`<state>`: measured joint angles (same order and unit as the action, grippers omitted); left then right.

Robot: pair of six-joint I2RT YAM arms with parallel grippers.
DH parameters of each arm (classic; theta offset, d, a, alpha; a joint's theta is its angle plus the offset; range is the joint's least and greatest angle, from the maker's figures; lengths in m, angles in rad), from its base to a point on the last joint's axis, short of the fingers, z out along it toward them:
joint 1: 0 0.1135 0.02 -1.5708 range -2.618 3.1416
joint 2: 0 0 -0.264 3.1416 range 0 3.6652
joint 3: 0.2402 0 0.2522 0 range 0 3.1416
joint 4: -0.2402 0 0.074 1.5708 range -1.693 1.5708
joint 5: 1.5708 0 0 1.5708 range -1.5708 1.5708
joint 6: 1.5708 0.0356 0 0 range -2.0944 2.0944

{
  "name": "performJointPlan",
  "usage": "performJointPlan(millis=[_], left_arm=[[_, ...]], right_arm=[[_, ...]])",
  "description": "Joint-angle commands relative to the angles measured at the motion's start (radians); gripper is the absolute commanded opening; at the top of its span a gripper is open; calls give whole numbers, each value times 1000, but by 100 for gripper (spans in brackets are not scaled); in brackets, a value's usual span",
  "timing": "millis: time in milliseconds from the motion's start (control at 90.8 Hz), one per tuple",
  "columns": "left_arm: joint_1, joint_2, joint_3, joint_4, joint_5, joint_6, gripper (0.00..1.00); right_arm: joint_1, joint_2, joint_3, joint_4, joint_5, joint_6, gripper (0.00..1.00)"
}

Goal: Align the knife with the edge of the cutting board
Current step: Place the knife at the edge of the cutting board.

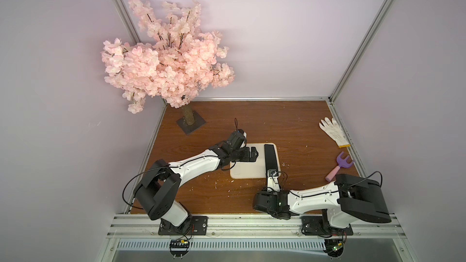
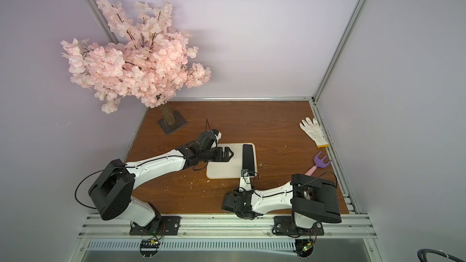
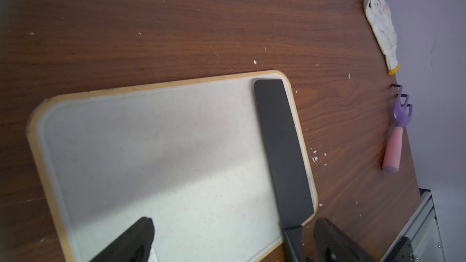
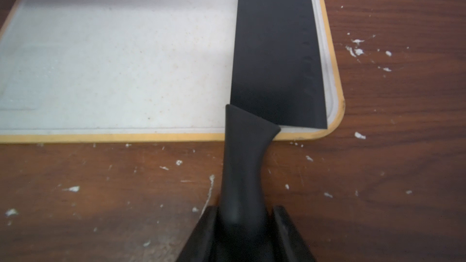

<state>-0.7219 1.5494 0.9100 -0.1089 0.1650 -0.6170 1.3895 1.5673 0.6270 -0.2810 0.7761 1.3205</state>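
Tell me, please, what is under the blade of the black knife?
The cutting board lies under the knife blade, along its rim. The handle sticks out over the table, between the right claw's open fingers. The board's surface beneath the blade is covered.

The knife (image 4: 277,46) is matt black. The cutting board (image 4: 113,59) looks like smooth plastic. The worktop (image 4: 403,172) shows wood grain.

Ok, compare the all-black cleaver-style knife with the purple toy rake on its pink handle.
The black cleaver-style knife is black throughout; the toy rake has a purple head and pink handle. The knife lies along one edge of the cream plastic cutting board; the rake lies on the brown wooden table. The right gripper has its open jaws around the knife's handle; nothing touches the rake. Both lie flat.
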Motion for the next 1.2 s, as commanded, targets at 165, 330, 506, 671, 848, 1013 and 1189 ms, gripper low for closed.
performJointPlan(millis=[165,330,506,671,848,1013,1189], left_arm=[[-33,55,49,29,34,-29,100],[-48,95,64,52,46,-42,100],[-49,132,74,84,76,-59,100],[-50,161,85,107,98,-71,100],[-51,166,93,107,101,-70,100],[-51,170,95,109,100,-71,100],[-51,165,90,110,101,-72,100]], right_arm=[[5,-18,-19,-98,6,57,39],[5,-16,-11,-126,23,86,39],[5,15,19,-148,38,96,39],[5,18,23,-143,49,95,40],[5,28,32,-128,54,77,40],[2,41,45,-128,57,71,41],[-8,49,56,-129,58,70,45]])
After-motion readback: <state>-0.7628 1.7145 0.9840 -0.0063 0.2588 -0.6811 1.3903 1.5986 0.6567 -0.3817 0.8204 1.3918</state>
